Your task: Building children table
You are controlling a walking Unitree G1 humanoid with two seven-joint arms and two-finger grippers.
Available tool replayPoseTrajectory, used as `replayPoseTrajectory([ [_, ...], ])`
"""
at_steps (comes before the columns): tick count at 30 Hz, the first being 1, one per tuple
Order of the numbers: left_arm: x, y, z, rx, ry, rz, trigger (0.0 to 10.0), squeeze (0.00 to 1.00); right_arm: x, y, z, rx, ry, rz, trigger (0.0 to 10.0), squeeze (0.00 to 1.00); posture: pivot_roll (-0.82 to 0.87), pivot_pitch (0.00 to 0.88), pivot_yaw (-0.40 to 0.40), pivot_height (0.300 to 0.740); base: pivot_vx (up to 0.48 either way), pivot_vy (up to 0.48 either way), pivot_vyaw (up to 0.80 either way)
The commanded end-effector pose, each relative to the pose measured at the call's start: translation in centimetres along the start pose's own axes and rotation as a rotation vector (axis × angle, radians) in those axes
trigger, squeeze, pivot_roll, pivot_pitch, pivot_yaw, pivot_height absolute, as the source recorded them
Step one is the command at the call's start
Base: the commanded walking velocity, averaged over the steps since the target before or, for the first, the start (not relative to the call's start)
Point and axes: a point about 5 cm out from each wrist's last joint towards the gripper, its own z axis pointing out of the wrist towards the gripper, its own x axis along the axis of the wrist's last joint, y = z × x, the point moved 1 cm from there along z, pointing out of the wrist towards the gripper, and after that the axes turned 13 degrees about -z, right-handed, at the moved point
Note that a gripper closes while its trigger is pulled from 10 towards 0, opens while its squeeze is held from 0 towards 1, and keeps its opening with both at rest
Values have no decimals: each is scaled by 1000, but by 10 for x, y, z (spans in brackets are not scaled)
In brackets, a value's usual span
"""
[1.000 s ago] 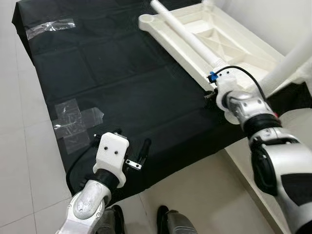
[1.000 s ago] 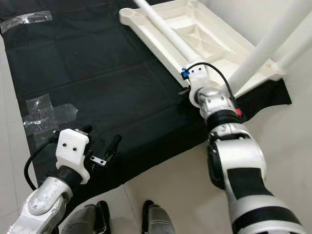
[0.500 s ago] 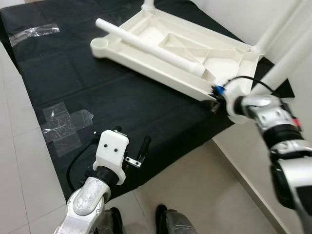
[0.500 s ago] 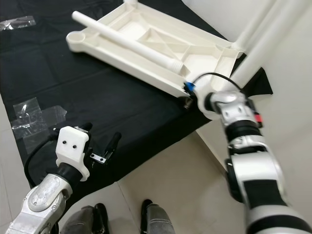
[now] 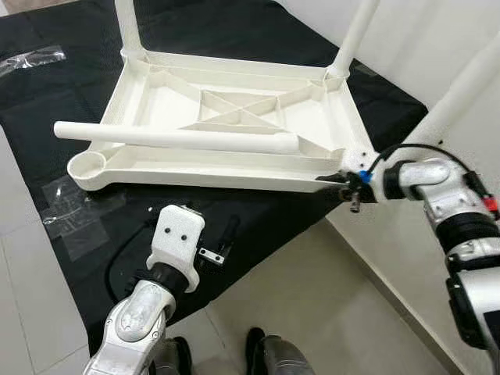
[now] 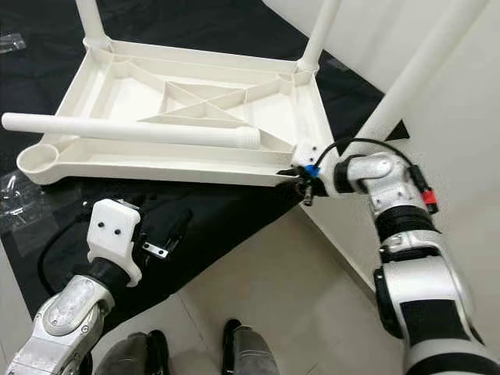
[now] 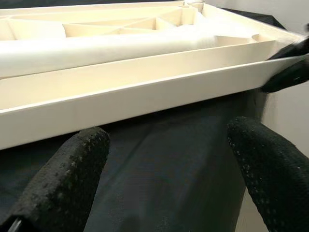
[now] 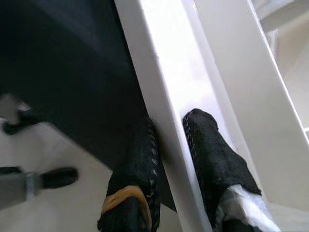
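Note:
The white plastic table (image 5: 211, 181) lies upside down on a black cloth (image 5: 266, 215). Legs stand up from its far left corner (image 5: 129, 27), far right corner (image 5: 355, 35) and near right corner (image 5: 461, 90). A loose leg (image 5: 172, 139) lies across the underside. The round socket (image 5: 87, 166) at the near left corner holds nothing. My right gripper (image 5: 346, 180) is shut on the table's rim (image 8: 166, 111) by the near right corner, one finger on each side. My left gripper (image 7: 169, 169) is open, low over the cloth just in front of the near rim.
Clear tape patches (image 5: 74, 219) lie on the cloth, above the pale tiled floor (image 5: 328, 312). A white wall (image 5: 437, 47) rises close on the right. A person's feet (image 5: 266, 355) stand at the cloth's near edge.
The table has swung round on the cloth with my right gripper holding its rim; its long side now faces me. The view has shifted too. My left gripper has stayed put.

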Motion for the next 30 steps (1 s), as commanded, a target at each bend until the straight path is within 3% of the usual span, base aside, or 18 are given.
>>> replayPoseTrajectory([
  [1, -7, 2, -1, -9, -30, -14, 10000, 0, 8, 15, 0, -129, -5, -44, 10000, 0, 41, 213, -107, 740, 0, 0, 0],
  [3, -8, 5, -1, -16, -32, -17, 10000, 0, 16, 30, 1, -251, -40, -109, 10000, 0, 44, 211, -108, 740, 0, 0, 0],
  [4, -9, 6, -1, -18, -33, -18, 10000, 0, 20, 37, 0, -290, -35, -120, 10000, 122, 43, 210, -110, 740, 0, 0, 0],
  [5, -9, 7, -1, -19, -33, -19, 10000, 0, 24, 42, -2, -318, -30, -135, 10000, 1000, 43, 210, -110, 740, 0, 0, 0],
  [15, -10, 6, 0, -15, -31, -22, 10000, 0, 32, 52, -8, -347, 32, -99, 10000, 1000, 38, 205, -113, 740, 0, 0, 0],
  [16, -10, 6, 0, -15, -31, -22, 10000, 0, 36, 51, -8, -322, 77, -73, 10000, 0, 38, 205, -113, 740, 0, 0, 0],
  [19, -10, 6, 1, -15, -31, -29, 10000, 0, 49, 51, -6, -260, 230, 17, 10000, 0, 36, 203, -112, 740, 0, 0, 0],
  [22, -10, 6, 1, -15, -31, -29, 10000, 0, 49, 51, -6, -260, 230, 17, 10000, 0, 36, 203, -112, 740, 0, 0, 0],
  [23, -10, 6, 0, -15, -32, -30, 10000, 0, 56, 53, -2, -256, 286, 87, 10000, 0, 36, 203, -112, 740, 0, 0, 0],
  [25, -10, 6, 0, -15, -32, -30, 10000, 0, 56, 53, -2, -256, 286, 87, 10000, 0, 36, 203, -112, 740, 0, 0, 0],
  [26, -11, 7, 0, -13, -32, -33, 10000, 0, 64, 58, 4, -279, 340, 182, 10000, 0, 34, 200, -114, 740, 0, 0, 0],
  [27, -11, 7, 0, -13, -32, -33, 10000, 0, 64, 58, 4, -279, 340, 182, 10000, 0, 34, 200, -114, 740, 0, 0, 0],
  [28, -11, 7, 0, -12, -33, -35, 10000, 0, 77, 59, 17, -293, 408, 269, 10000, 0, 35, 197, -115, 740, 0, 0, 0],
  [30, -11, 7, 0, -12, -33, -35, 10000, 0, 77, 59, 17, -293, 408, 269, 10000, 0, 35, 197, -115, 740, 0, 0, 0],
])
